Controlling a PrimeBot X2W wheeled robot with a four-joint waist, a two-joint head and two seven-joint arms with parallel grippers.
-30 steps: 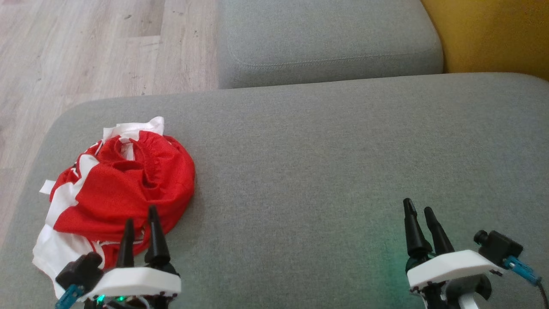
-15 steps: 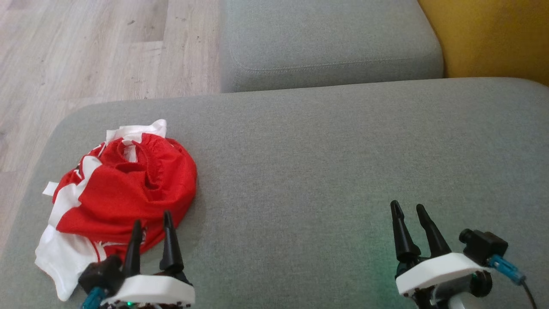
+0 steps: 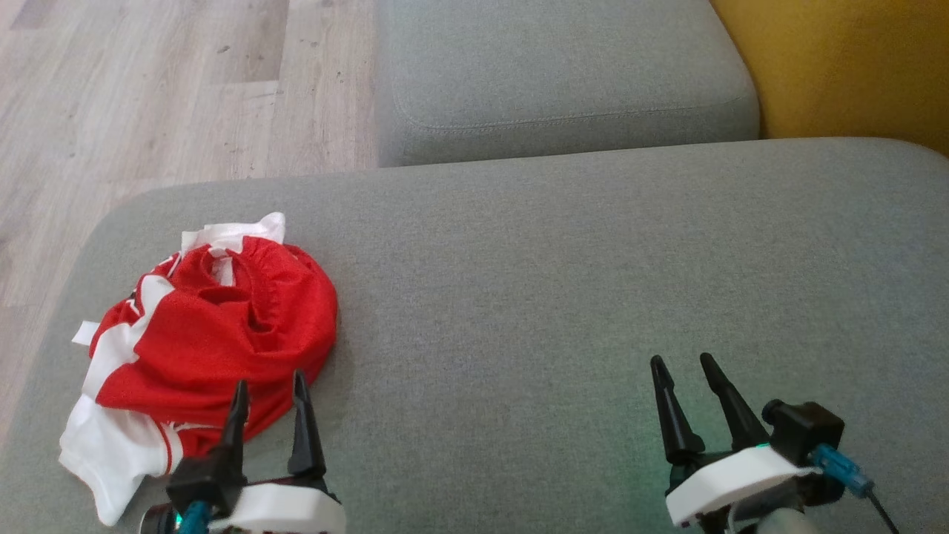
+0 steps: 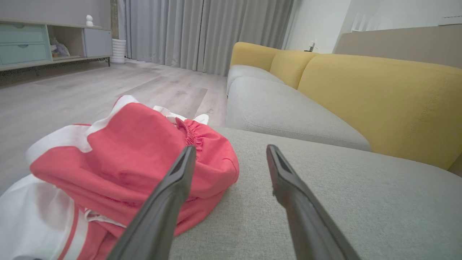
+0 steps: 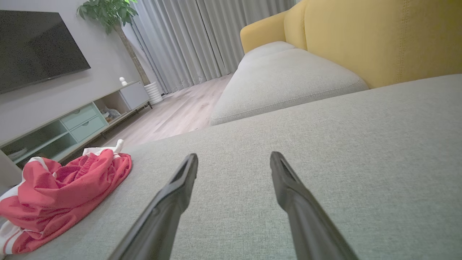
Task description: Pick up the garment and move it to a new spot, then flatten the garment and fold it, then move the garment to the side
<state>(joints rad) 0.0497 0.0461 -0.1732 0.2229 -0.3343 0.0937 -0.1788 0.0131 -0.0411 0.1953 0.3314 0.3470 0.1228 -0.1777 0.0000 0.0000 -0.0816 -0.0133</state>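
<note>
A red and white garment lies crumpled in a heap at the left end of the grey sofa seat. My left gripper hovers at the heap's near right edge, open, with nothing between its fingers. In the left wrist view the garment sits just left of the open gripper. My right gripper stands open over bare cushion at the lower right, far from the cloth. The right wrist view has the garment at its lower left, away from the open gripper.
A second grey seat cushion lies beyond the one I work on, with a yellow backrest at the right. Wooden floor drops off past the cushion's left and far edges. A low media cabinet and a TV stand across the room.
Both grippers have slid lower in the head view, the right one also leftward. The left gripper's fingers have stayed wide open. The garment lies as before.
</note>
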